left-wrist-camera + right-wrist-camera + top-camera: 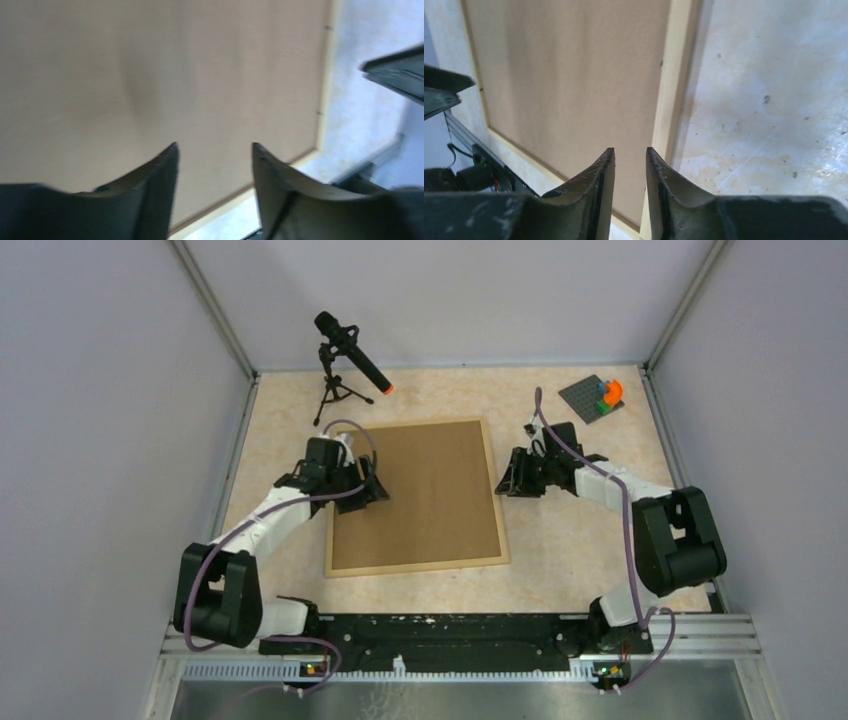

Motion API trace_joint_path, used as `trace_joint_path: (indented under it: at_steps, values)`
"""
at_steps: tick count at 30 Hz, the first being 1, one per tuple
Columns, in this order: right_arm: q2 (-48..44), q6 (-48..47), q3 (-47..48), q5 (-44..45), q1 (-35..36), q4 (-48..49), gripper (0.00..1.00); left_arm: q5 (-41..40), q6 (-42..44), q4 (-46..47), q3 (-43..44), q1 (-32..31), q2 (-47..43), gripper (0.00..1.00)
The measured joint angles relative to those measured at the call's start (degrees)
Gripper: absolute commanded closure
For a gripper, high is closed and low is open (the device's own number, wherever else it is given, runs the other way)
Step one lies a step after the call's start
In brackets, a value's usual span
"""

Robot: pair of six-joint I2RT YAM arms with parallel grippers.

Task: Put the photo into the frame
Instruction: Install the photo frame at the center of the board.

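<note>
The left arm's fingers [161,177] stand apart with nothing between them, over the brown backing board [425,495] just inside the left strip of the frame [420,567]. The right arm's fingers [603,177] show only a narrow gap, also empty, at the frame's right strip. The frame lies flat in the middle of the tabletop [585,540], and the board fills it. Past the frame's far edge stands a microphone on a tripod [348,352]. Off its far right corner is a grey plate of bricks [598,397].
</note>
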Motion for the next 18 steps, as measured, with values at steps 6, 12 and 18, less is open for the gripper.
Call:
trace_joint_path:
  at_steps: [6,12,18]
  values:
    - [-4.2,-1.4,-1.4,-4.1,0.1,-4.5,0.69,10.6,-6.8,17.4,0.4,-10.4,12.9,0.65]
    - [-5.6,-4.5,-2.6,-3.3,0.1,-12.3,0.63,18.7,-13.6,30.6,1.1,-17.0,27.2,0.8]
    - [-4.9,-6.9,-3.1,-1.5,0.2,-14.7,0.77,20.7,-16.9,34.3,2.0,-17.8,30.9,0.9]
